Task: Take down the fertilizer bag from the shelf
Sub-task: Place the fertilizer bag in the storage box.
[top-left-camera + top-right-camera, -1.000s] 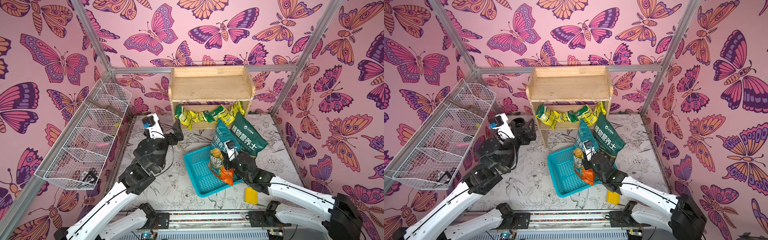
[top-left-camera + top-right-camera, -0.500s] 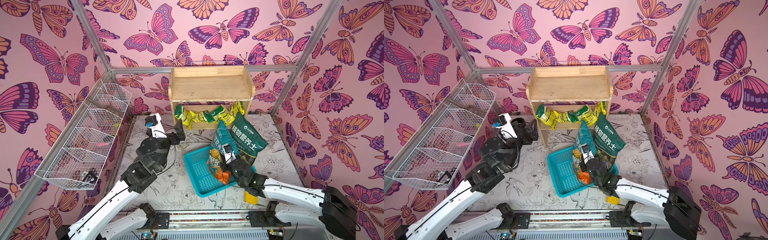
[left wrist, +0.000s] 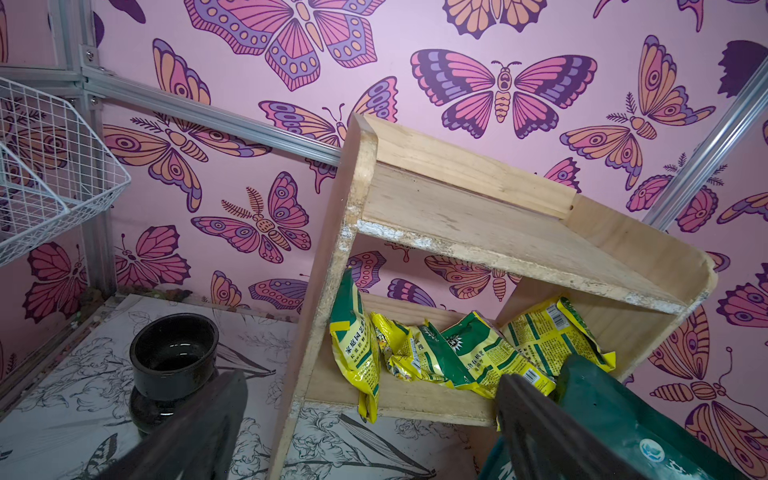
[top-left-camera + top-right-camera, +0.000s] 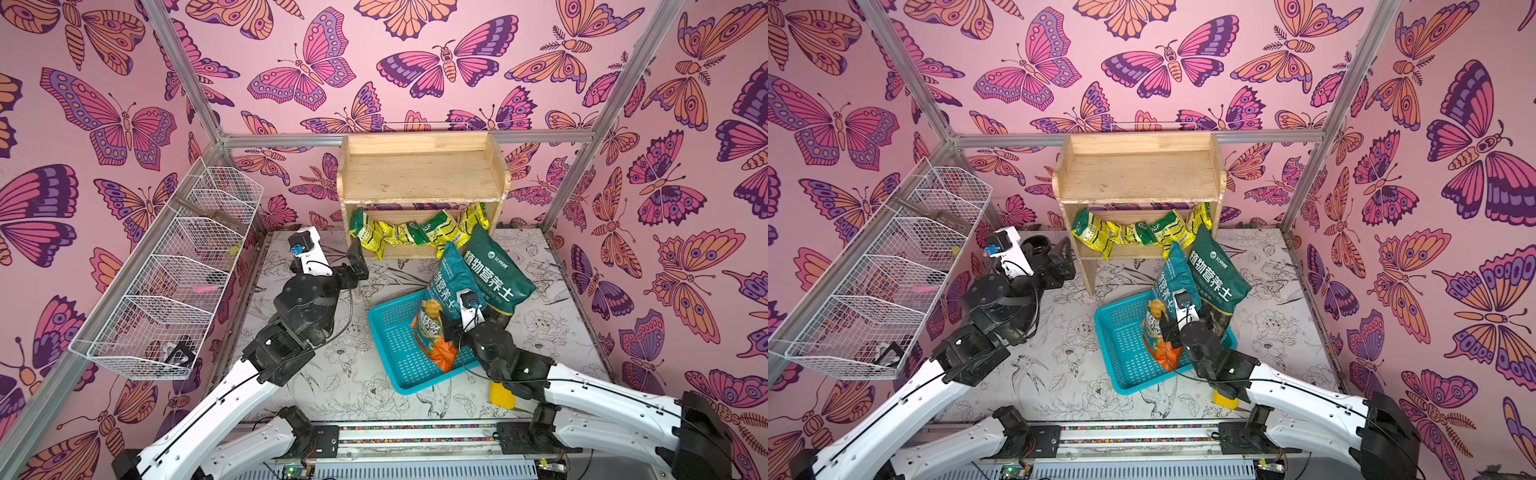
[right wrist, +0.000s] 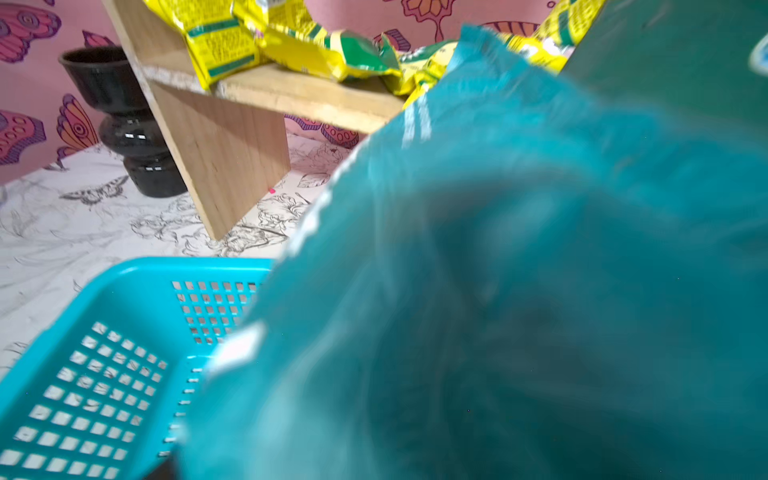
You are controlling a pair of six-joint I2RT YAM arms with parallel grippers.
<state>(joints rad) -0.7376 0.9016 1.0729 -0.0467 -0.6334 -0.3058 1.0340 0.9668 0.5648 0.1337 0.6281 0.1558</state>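
Green sack [image 4: 496, 272] lettered 植物营养土 before shelf [image 4: 419, 176], left pincer [image 3: 370, 432] spread apart, right pincer [image 4: 451, 332] mostly hidden, state unclear

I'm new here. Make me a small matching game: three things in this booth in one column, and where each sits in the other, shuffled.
Things:
1. yellow-green packets
2. orange bag
3. black pot

Places:
A. standing in the blue basket
B. on the lower tier of the shelf
C. on the table, beside the shelf's side board

Pairs: 1-B, 2-A, 3-C
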